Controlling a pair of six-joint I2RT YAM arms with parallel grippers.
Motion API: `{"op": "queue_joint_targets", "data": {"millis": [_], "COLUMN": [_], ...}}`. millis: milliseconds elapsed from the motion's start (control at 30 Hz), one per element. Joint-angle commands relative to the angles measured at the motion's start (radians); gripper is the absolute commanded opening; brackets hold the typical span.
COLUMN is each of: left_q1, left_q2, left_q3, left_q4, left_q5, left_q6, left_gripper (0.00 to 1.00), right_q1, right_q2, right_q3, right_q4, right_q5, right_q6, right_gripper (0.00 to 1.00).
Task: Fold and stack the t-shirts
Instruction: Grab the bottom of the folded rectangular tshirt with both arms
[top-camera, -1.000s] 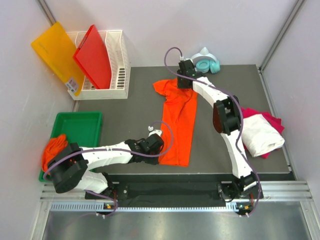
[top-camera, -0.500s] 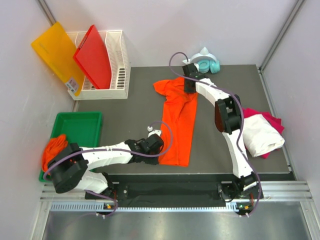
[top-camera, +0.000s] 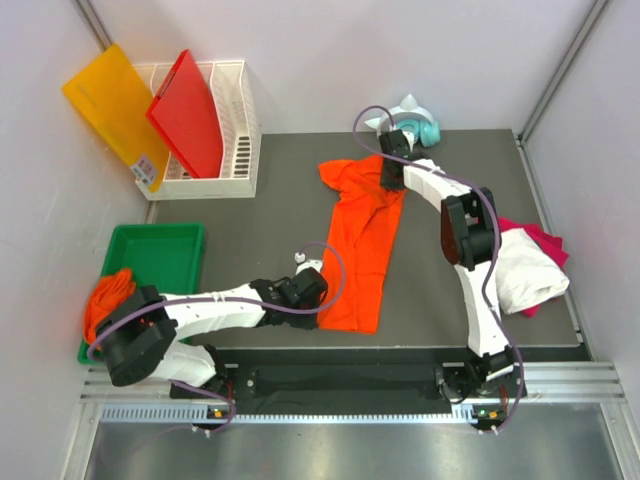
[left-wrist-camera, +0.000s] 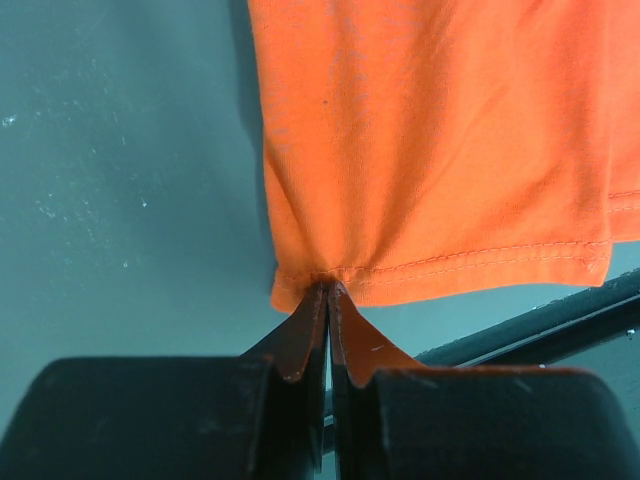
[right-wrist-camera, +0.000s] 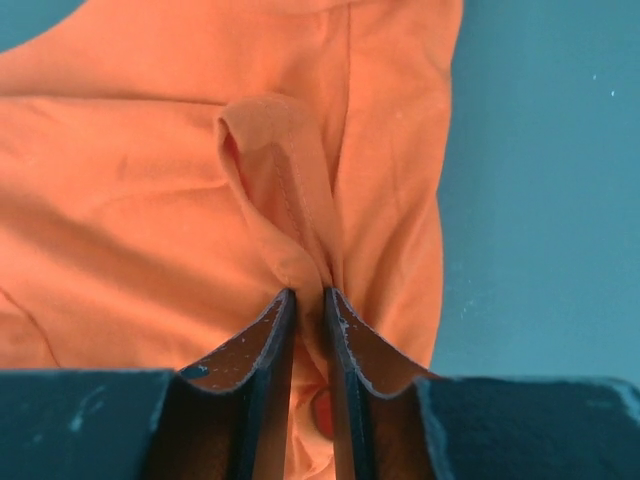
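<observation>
An orange t-shirt (top-camera: 360, 245) lies lengthwise on the dark table, its top end bunched toward the back. My left gripper (top-camera: 318, 288) is shut on the near left corner of its hem; the left wrist view shows the gripper (left-wrist-camera: 328, 287) pinching the stitched edge of the t-shirt (left-wrist-camera: 430, 150). My right gripper (top-camera: 392, 172) is at the shirt's far end. In the right wrist view that gripper (right-wrist-camera: 308, 292) is shut on a raised fold of the orange cloth (right-wrist-camera: 150, 200). A white t-shirt (top-camera: 525, 265) lies over a magenta one (top-camera: 545, 238) at the right edge. More orange t-shirts (top-camera: 108, 297) are heaped at the left.
A green tray (top-camera: 160, 250) sits at the left with the orange heap in it. At the back left a white basket (top-camera: 240, 120) holds a red board (top-camera: 188, 112), with a yellow board (top-camera: 112, 105) leaning alongside. A teal and white object (top-camera: 415, 125) sits at the back edge.
My right gripper has closed on the shirt's top and moved right, dragging that end with it. The left gripper has stayed put on the hem.
</observation>
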Motion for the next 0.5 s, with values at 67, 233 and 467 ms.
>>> {"op": "queue_joint_targets", "data": {"millis": [67,233,467], "left_q1": [-0.002,-0.004,0.0], "left_q2": [-0.003,-0.092,-0.036], "left_q3": [0.012,0.124,0.256], "left_q4": [0.015,-0.024,0.042], "left_q5": [-0.031,-0.201,-0.258], "left_q6": [0.004,0.098,0.223], "left_gripper": [0.05,0.08,0.13], "right_q1": [-0.023,-0.001,-0.018], "right_q2": [-0.163,-0.217,-0.093], "right_q3": [-0.089,0.025,0.271], "right_q4": [0.199,0.23,0.075], "right_q5": [-0.188,-0.257,-0.257], "right_q6": [0.007,0.015,-0.004], "right_gripper": [0.25,0.35,0.38]}}
